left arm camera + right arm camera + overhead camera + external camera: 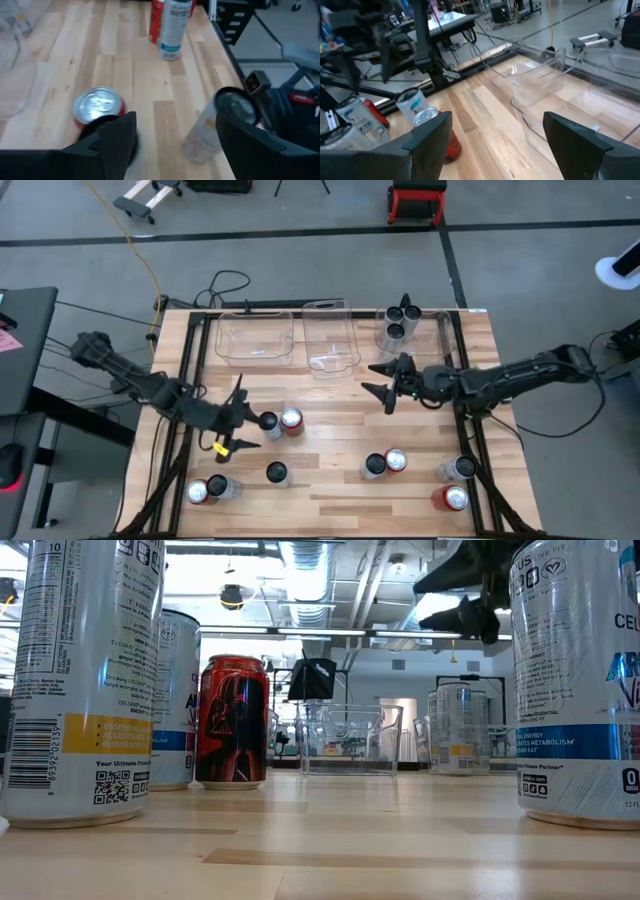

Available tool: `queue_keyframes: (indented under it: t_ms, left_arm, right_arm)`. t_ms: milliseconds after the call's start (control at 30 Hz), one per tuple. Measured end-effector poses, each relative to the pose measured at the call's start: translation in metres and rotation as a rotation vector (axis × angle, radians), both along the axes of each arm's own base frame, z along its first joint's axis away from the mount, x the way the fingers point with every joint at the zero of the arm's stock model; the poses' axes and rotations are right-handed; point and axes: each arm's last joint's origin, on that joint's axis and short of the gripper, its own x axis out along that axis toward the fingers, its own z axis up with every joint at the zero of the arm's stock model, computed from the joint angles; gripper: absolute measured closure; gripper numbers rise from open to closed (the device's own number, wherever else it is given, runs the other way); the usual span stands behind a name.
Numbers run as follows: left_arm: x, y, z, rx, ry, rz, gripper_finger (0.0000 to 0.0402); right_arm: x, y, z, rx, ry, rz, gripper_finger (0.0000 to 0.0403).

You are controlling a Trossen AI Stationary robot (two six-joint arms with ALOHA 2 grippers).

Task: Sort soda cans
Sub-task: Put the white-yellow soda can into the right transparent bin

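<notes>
Several soda cans stand upright on the wooden table [330,510]. A dark-topped silver can [268,422] and a red can [291,421] stand side by side just in front of my left gripper [241,416], which is open and points toward the table's right. In the left wrist view the red can [97,106] stands behind one finger and the silver can [210,132] by the other. My right gripper [379,380] hangs open above the table's middle, in front of the middle clear bin [330,340], with nothing between its fingers [495,137].
Three clear bins line the far edge; the right one [425,330] holds three dark-topped cans [397,321]. Other cans stand near the front: a pair at the left [208,490], a single one [276,473], a pair [385,464], and two at the right [453,485].
</notes>
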Motion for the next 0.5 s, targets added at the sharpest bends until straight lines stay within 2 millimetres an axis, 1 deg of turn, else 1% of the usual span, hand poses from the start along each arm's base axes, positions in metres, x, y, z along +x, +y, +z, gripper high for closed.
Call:
queue_keyframes:
  t_ms: [133,267,500]
  left_arm:
    - [0.002,-0.021,-0.003,-0.03,-0.029,0.017,0.0136]
    - [0.008,-0.044,-0.009,-0.043,-0.072,0.025,0.0137]
    - [0.022,-0.078,-0.033,-0.002,-0.08,0.005,0.0132]
  right_arm:
    - [0.003,0.0,-0.004,-0.004,0.02,0.0,0.0072]
    - [0.003,0.004,-0.001,-0.032,0.003,0.024,0.0072]
    - [0.002,0.016,0.003,-0.081,-0.03,0.089,0.0072]
